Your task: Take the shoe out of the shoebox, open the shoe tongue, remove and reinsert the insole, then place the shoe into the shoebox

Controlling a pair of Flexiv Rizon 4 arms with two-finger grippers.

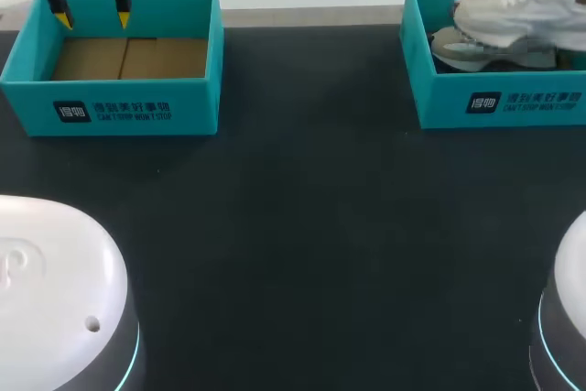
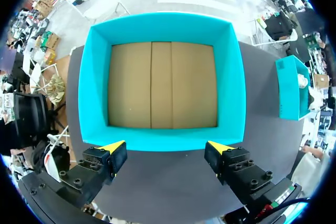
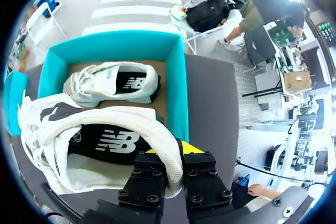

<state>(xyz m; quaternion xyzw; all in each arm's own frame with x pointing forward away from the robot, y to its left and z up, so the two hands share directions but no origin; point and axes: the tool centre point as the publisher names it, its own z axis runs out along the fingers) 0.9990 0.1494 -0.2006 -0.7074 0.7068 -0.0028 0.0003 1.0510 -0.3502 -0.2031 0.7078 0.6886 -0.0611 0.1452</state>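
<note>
Dark counter (image 1: 302,226) is carrying two teal boxes. Upper left of the head view: left shoebox (image 1: 197,89) is sitting with only a cardboard floor showing. Left gripper (image 1: 92,17) is hovering over its far left corner, fingers spread, pinching nothing.

Upper right: right shoebox (image 1: 494,103) is sitting at the frame edge. The shoe (image 1: 522,8), white with a dark lining, is hanging above the box rim, not yet over open counter. The other shoe (image 1: 485,48) is lying on the box floor under it. In the right wrist view the right gripper (image 3: 170,151) is pinching the shoe's padded collar wall, one finger inside the opening and one outside.

Risks, as I'm judging them: the grip is taking only a thin soft edge, so the shoe's weight is likely pulling it to swing or slip out. Loose laces could be catching the other shoe or the box wall, dragging the box along. Left gripper is sitting well apart, so it is giving no support.
</note>
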